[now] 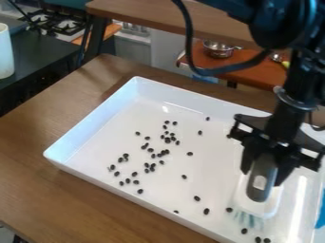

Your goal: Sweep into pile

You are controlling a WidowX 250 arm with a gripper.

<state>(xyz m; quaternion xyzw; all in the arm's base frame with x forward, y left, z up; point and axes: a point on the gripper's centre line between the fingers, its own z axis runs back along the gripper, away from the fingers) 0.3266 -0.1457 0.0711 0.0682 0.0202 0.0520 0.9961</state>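
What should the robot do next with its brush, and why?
I'd probably sweep the brush gently towards the middle of the tray. The gripper already holds it, one black bean lies right beside the bristles on that side, and most beans are loosely scattered over there.

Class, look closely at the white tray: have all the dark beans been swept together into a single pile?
No, the dark beans lie scattered over the tray, several sitting apart near the brush.
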